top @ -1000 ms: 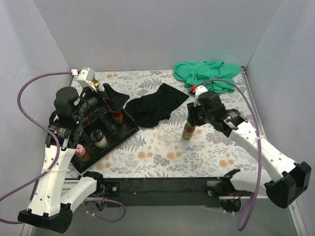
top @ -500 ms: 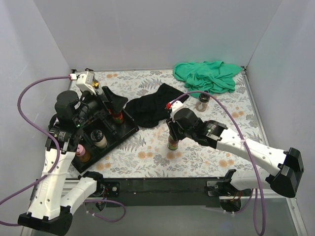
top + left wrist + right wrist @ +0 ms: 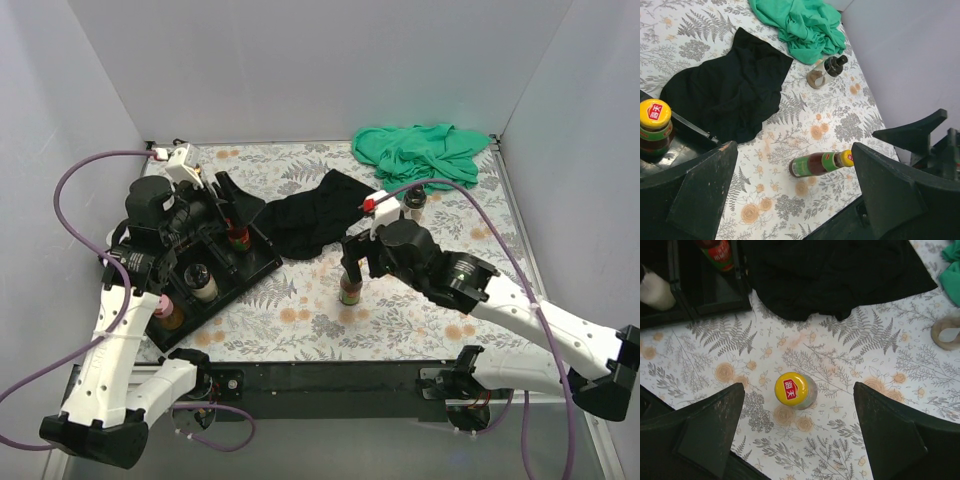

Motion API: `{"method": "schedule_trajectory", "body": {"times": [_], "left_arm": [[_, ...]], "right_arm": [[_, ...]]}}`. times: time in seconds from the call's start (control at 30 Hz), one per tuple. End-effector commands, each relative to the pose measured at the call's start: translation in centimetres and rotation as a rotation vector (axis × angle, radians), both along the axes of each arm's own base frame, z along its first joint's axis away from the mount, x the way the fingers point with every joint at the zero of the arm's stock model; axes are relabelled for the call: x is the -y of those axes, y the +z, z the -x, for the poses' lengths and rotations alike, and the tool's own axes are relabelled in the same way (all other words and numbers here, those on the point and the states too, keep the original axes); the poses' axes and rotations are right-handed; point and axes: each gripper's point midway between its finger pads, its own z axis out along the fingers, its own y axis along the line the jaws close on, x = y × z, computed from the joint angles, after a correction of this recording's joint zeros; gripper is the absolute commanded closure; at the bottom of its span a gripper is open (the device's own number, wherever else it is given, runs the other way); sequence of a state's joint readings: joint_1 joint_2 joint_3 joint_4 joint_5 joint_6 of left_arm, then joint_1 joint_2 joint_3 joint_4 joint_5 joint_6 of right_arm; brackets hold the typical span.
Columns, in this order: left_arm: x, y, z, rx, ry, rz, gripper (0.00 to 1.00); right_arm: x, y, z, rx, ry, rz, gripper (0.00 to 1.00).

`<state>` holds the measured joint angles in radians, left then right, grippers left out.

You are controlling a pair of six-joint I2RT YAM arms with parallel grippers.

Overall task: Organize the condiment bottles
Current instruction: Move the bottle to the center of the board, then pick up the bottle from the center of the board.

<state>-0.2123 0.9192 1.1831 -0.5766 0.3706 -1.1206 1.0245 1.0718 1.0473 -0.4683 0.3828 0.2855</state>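
Observation:
A yellow-capped, green-labelled sauce bottle (image 3: 350, 287) (image 3: 791, 389) (image 3: 820, 163) stands upright on the floral table, free of any grip. My right gripper (image 3: 353, 262) (image 3: 799, 390) hovers just above it, open, with one finger on each side of the cap and clear gaps between. My left gripper (image 3: 222, 215) (image 3: 794, 147) hangs open and empty over the black tray (image 3: 250, 268). In the tray stand a red-labelled bottle (image 3: 238, 237) (image 3: 720, 252), a white shaker (image 3: 203, 285) and a pink-lidded jar (image 3: 163, 310). A yellow-lidded jar (image 3: 655, 125) also sits there.
A black cloth (image 3: 315, 215) (image 3: 725, 95) lies mid-table beside the tray. A green cloth (image 3: 420, 152) (image 3: 800, 25) is bunched at the back right. A small black-topped clear shaker (image 3: 412, 203) (image 3: 825, 75) stands just in front of it. Walls close in on three sides.
My right gripper carried the green-labelled bottle leftward, set it down mid-table and has now opened off it. The left arm shifted only slightly.

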Motion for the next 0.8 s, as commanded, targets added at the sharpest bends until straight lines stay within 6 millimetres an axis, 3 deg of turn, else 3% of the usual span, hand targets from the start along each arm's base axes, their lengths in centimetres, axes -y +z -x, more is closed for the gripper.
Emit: {"method": "schedule_trajectory", "body": {"times": [0.0,0.07,0.17,0.2,0.3,0.37,0.4,0.47,0.63,0.77], "left_arm": [[1.0,1.1,0.5,-0.012,-0.045,0.044,0.02],[1.3,0.6,0.2,-0.024,-0.042,0.043,0.02],[3.9,-0.8,0.3,-0.064,-0.101,0.017,0.02],[6.2,-2.0,0.6,-0.083,-0.124,-0.028,0.02],[10.7,-3.4,2.0,-0.085,-0.161,-0.118,0.02],[12.8,-4.9,1.9,-0.091,-0.16,-0.162,0.02],[14.3,-5.4,2.9,-0.086,-0.197,-0.178,0.02],[15.6,-6.5,2.6,-0.069,-0.171,-0.214,0.04],[19.8,-7.7,4.3,0.028,-0.207,-0.29,0.09],[21.2,-9.1,4.4,0.08,-0.176,-0.341,0.12]], "right_arm": [[1.6,5.2,-0.4,0.106,-0.076,-0.134,0.02],[3.2,6.5,-0.6,0.136,-0.148,-0.179,0.02],[5.1,7.6,-0.7,0.177,-0.221,-0.219,0.02],[5.7,7.9,-0.7,0.188,-0.242,-0.229,0.02],[7.2,8.8,-0.7,0.228,-0.287,-0.262,0.02],[8.1,9.7,-0.5,0.249,-0.305,-0.292,0.03],[8.4,10.0,-0.4,0.257,-0.31,-0.305,0.03],[9.6,10.8,0.1,0.27,-0.332,-0.352,0.04],[12.7,12.4,0.9,0.315,-0.397,-0.44,0.05],[13.8,13.0,1.1,0.341,-0.42,-0.445,0.05]]}}
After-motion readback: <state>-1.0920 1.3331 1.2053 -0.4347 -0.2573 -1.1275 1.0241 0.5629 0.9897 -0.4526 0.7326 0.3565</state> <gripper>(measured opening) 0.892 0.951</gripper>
